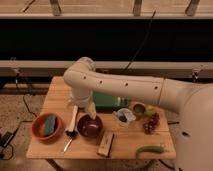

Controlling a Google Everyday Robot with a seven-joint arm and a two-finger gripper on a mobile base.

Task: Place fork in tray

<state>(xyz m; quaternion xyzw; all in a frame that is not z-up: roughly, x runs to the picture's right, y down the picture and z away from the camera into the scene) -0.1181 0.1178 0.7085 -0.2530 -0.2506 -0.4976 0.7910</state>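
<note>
Pale rails and a black gap run behind the wooden table (131, 142) where I am working. My arm (120, 87) sweeps across its far half, so that my gripper (92, 111) hangs just above the far rim of the brown bowl (90, 129). Its fingers are spread wide and grip nothing, which suits a reach rather than a carry. The fork (67, 145) lies flat on the wood, lower than my gripper and off toward the orange bowl (36, 131). It sits near the front edge, just past the dark head of a longer white-handled utensil (73, 119) that lies between the two bowls. I judge the pick is not yet made: I need to come down and forward past the brown bowl and line my fingers across the thin handle. The risk is closing on the white-handled utensil instead, since the two lie almost end to end. The green tray (107, 101) lies right behind my gripper, half hidden under my forearm, so the carry back should be short once the fork is in hand.
</note>
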